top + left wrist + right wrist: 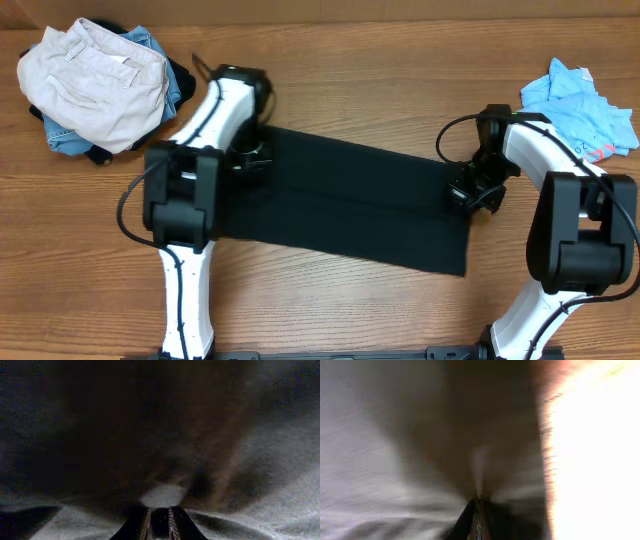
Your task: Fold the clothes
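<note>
Two ends of the black T-shirt (350, 205), a long band across the middle of the wooden table (380, 60), are at the grippers: left gripper (252, 158) part open at one, right gripper (468, 193) clamped on the other. Cream trousers (90, 80) and light blue tee (575, 105) lie at the far corners.

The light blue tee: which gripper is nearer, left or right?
Right. The right gripper is at the end of the black T-shirt near the light blue tee; the left gripper is at the opposite end.

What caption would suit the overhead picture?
Left gripper and right gripper at opposite ends of a black T-shirt spread on a wooden table.
</note>
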`<state>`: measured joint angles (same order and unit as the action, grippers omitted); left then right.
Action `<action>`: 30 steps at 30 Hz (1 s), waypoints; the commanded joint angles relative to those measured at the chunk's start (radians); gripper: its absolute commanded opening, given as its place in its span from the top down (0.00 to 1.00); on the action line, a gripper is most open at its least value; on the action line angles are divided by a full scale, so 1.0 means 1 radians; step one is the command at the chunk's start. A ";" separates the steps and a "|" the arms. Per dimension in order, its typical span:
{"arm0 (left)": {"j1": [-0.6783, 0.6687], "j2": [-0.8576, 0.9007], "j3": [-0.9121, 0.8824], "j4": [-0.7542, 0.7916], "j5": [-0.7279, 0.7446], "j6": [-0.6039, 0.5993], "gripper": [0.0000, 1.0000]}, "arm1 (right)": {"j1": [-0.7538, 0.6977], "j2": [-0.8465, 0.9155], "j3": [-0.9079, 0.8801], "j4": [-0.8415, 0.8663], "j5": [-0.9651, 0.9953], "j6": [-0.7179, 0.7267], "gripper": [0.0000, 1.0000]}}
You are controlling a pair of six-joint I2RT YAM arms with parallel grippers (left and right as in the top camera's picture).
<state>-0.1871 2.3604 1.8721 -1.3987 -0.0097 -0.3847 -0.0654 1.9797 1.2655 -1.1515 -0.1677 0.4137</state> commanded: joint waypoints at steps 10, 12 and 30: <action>0.098 -0.215 0.031 -0.052 -0.045 0.023 0.73 | -0.092 -0.084 0.109 -0.131 0.074 0.001 0.83; 0.098 -0.299 0.031 -0.058 -0.045 0.027 0.62 | -0.146 -0.154 0.109 -0.157 0.065 0.005 0.67; 0.097 -0.450 0.030 -0.073 -0.045 0.034 0.00 | -0.222 -0.270 -0.414 0.275 -0.414 -0.187 0.00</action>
<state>-0.0856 1.9244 1.8915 -1.4765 -0.0429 -0.3599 -0.3000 1.7172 0.8909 -0.9085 -0.5648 0.2504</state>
